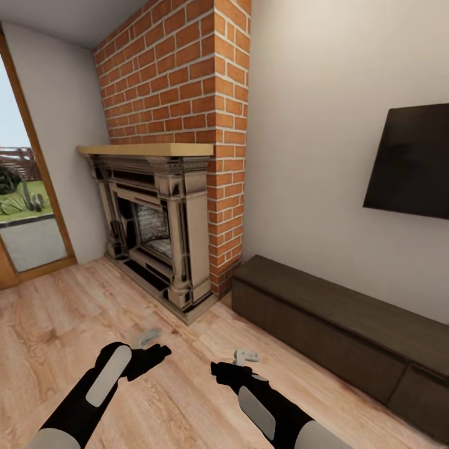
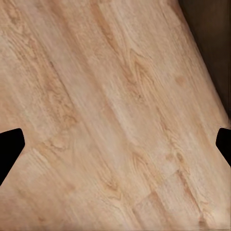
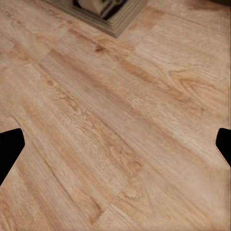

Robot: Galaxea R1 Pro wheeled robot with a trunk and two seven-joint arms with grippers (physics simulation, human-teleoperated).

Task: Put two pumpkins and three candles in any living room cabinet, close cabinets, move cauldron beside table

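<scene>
1. Cabinet (image 1: 349, 324): long, low, dark brown, flat top bare, against the pale wall along the floor's right edge; both drawer fronts flush, shut.
2. Left end of cabinet near the base of the brick chimney (image 1: 187, 81); ornate stone fireplace (image 1: 156, 231) with pale wood mantel just beyond.
3. Dark flat TV (image 1: 411, 162) on the wall above the cabinet.
4. Glass door (image 1: 25, 212) at far left, garden outside.
5. Left gripper (image 1: 147, 338): over bare wood floor (image 1: 68, 324), jaws spread wide, holding nothing; black fingertips (image 2: 10, 148) far apart at the wrist frame's sides.
6. Right gripper (image 1: 246, 357): over floor short of the cabinet front, jaws wide apart, empty.
</scene>
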